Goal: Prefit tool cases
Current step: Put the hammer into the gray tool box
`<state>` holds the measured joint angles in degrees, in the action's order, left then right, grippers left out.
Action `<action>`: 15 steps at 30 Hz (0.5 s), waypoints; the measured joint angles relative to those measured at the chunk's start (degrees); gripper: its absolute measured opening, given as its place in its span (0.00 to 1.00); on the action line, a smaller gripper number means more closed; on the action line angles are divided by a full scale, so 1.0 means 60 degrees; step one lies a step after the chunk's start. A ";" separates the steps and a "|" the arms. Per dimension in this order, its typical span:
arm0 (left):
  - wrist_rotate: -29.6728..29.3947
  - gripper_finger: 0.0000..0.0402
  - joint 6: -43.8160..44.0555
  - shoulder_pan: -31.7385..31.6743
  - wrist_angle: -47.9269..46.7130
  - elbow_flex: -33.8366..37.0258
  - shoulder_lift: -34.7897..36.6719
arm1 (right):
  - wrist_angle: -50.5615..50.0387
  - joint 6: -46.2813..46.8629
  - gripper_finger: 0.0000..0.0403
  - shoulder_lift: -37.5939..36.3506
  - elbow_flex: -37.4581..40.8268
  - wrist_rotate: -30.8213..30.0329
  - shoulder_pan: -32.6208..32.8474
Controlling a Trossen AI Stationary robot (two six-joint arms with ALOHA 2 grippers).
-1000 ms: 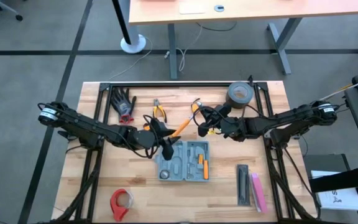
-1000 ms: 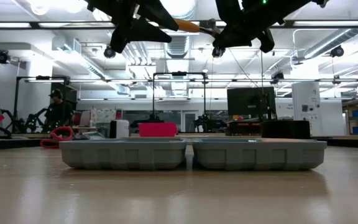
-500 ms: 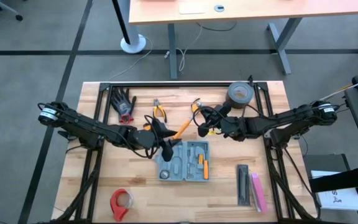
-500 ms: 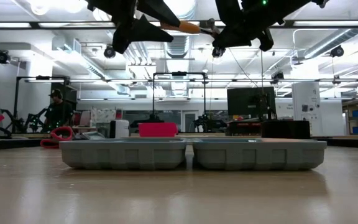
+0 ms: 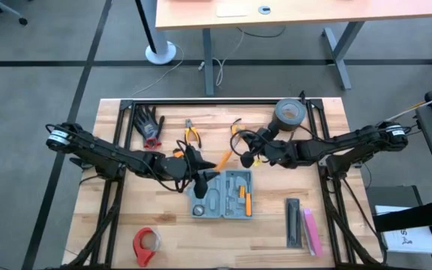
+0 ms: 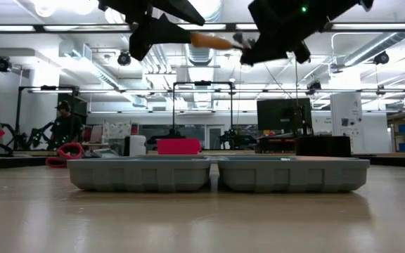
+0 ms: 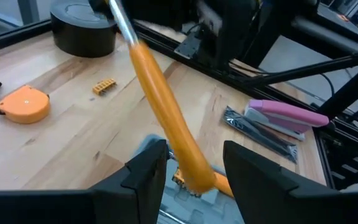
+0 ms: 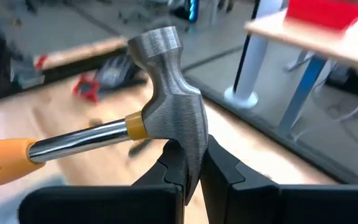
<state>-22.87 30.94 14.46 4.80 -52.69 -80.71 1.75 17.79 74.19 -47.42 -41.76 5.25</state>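
A: What is found nearest the front edge of the bench [image 5: 111, 225]?
B: A red tape roll [image 5: 146, 244] is seen toward the front left corner, and a black bar [image 5: 293, 222] beside a pink bar [image 5: 310, 230] toward the front right. Just behind them, about midway along the bench, the tool case [image 5: 220, 194] is laid open and flat, with its grey tray exposed.

A: How is the hammer [image 5: 224, 158] held?
B: It is kept in the air above the case's far edge. Its steel head [image 8: 169, 134] is clamped between the fingers of the right gripper [image 5: 249, 158], which is closed on it. The orange handle [image 7: 165, 123] is passed between the fingers of the left gripper [image 5: 203, 178], which are parted around it; whether the handle is touched by them cannot be told.

A: And from bench level?
B: The case [image 6: 216, 173] is seen as two low grey halves side by side, with both grippers and the hammer held high above.

A: What is laid farther back?
B: Pliers [image 5: 193, 134] and a black glove [image 5: 150, 124] are placed toward the far left, a roll of dark tape [image 5: 288, 114] toward the far right, and an orange tape measure [image 7: 20, 104] near it.
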 joint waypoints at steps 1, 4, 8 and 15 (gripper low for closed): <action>0.0000 0.41 0.0000 -0.0003 0.0021 0.0000 0.0000 | -0.0278 0.0216 0.02 0.0000 0.0000 0.0181 -0.0003; 0.0000 0.41 -0.0053 -0.0004 0.0009 0.0000 0.0016 | -0.0919 0.0739 0.02 0.0004 -0.0001 0.0742 -0.0003; -0.0013 0.42 -0.0192 -0.0015 -0.0254 0.0000 0.0149 | -0.2228 0.1139 0.02 0.0007 -0.0525 0.1575 -0.0003; -0.0334 0.42 -0.0481 -0.0080 -0.1086 0.0004 0.0959 | -0.5192 0.1373 0.02 0.0292 -0.2486 0.2243 0.0055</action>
<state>-24.88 28.05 13.98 -1.71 -52.66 -74.95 -29.40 26.03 75.95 -62.34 -28.30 5.58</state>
